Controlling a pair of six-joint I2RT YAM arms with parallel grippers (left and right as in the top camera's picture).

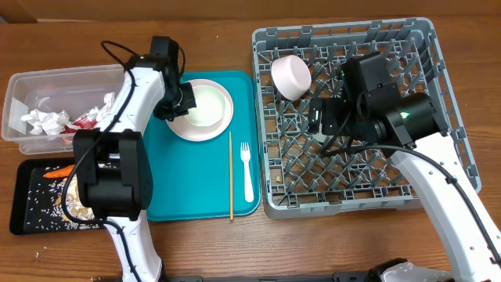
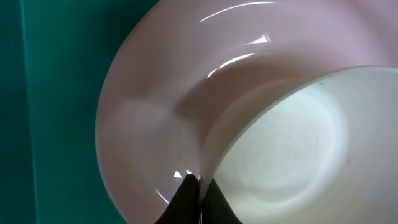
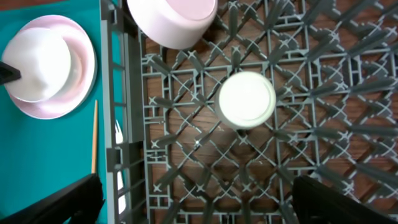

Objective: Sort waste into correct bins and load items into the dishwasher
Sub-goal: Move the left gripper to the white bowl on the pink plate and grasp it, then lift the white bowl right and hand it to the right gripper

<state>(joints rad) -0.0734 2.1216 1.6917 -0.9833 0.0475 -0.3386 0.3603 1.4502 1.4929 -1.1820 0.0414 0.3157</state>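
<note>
On the teal tray a pale pink plate carries a pink-white bowl. My left gripper is shut on that bowl's left rim; in the left wrist view the black jaws pinch the thin wall of the bowl above the plate. My right gripper hangs open over the grey dish rack, with nothing between its fingers. A small white cup stands in the rack below it. A second bowl lies tipped in the rack's far left corner.
A white fork and a thin wooden stick lie on the teal tray's right side. At the far left, the clear tub holds crumpled napkins and a red packet. The black tray holds a carrot and rice.
</note>
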